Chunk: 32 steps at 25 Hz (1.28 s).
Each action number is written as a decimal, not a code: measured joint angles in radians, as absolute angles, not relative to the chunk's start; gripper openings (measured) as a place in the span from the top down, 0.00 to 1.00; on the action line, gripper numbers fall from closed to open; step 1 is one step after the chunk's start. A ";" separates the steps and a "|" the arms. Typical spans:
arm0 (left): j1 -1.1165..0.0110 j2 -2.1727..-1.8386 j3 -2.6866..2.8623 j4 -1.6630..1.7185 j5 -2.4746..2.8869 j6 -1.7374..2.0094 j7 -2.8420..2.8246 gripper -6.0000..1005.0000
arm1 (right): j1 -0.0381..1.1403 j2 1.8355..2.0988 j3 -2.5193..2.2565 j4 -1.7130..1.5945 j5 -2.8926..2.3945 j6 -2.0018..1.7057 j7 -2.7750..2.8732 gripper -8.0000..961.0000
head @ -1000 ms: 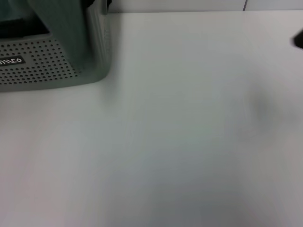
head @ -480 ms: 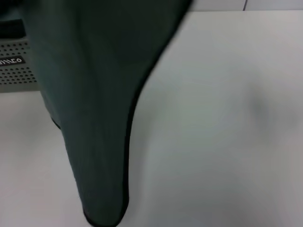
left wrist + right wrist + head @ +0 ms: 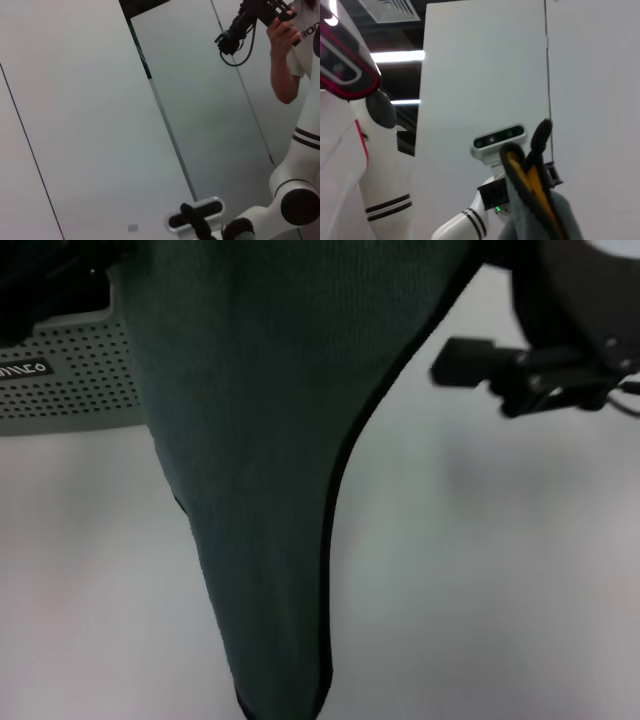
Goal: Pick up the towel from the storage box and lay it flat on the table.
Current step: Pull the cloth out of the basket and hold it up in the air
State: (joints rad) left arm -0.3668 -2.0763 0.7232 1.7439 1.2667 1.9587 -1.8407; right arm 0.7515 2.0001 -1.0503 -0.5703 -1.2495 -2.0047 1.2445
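Note:
The dark green towel [image 3: 260, 440] with its black bound edge hangs in the air close before the head camera. It tapers to a point low over the white table [image 3: 500, 570]. The storage box [image 3: 70, 380], perforated and with a dark label, stands at the far left, partly behind the towel. My left gripper [image 3: 45, 275] shows only as a dark shape at the towel's upper left and holds it up. My right gripper [image 3: 520, 370] is at the towel's upper right edge. The right wrist view shows a bunched fold of towel [image 3: 530, 175], yellow inside.
The table stretches wide and white to the right and front of the hanging towel. In the left wrist view a person [image 3: 287, 55] holds a dark device near a wall, and a black fuzzy towel edge [image 3: 197, 225] shows low down.
The towel has swung right and toward the head camera, now filling the middle of the view. The right arm has moved in from the far right edge.

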 joint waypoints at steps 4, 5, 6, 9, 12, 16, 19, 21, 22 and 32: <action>-0.367 -2.078 0.728 1.730 1.268 1.958 -1.839 0.93 | 0.758 2.014 -1.051 -0.570 -1.260 -2.010 1.249 0.24; -0.366 -2.078 0.729 1.726 1.269 1.958 -1.839 0.93 | 0.756 2.014 -1.051 -0.570 -1.258 -2.015 1.252 0.25; -0.365 -2.079 0.729 1.721 1.270 1.958 -1.839 0.93 | 0.753 2.014 -1.048 -0.570 -1.254 -2.026 1.259 0.25; -0.362 -2.078 0.730 1.707 1.276 1.959 -1.830 0.93 | 0.753 2.014 -1.046 -0.570 -1.253 -2.032 1.267 0.26; -0.361 -2.079 0.731 1.705 1.287 1.959 -1.826 0.93 | 0.751 2.014 -1.041 -0.569 -1.247 -2.047 1.271 0.31; -0.361 -2.079 0.733 1.703 1.300 1.960 -1.825 0.92 | 0.744 2.014 -1.038 -0.569 -1.232 -2.063 1.271 0.47; -0.360 -2.080 0.736 1.702 1.300 1.961 -1.825 0.92 | 0.735 2.014 -1.038 -0.570 -1.218 -2.068 1.271 0.51; -0.360 -2.080 0.736 1.699 1.299 1.962 -1.825 0.92 | 0.732 2.014 -1.039 -0.570 -1.213 -2.065 1.272 0.53; -0.359 -2.080 0.736 1.697 1.298 1.962 -1.825 0.92 | 0.732 2.014 -1.038 -0.570 -1.213 -2.062 1.272 0.55; -0.361 -2.086 0.738 1.695 1.294 1.964 -1.825 0.92 | 0.744 2.014 -1.052 -0.568 -1.222 -2.024 1.273 0.69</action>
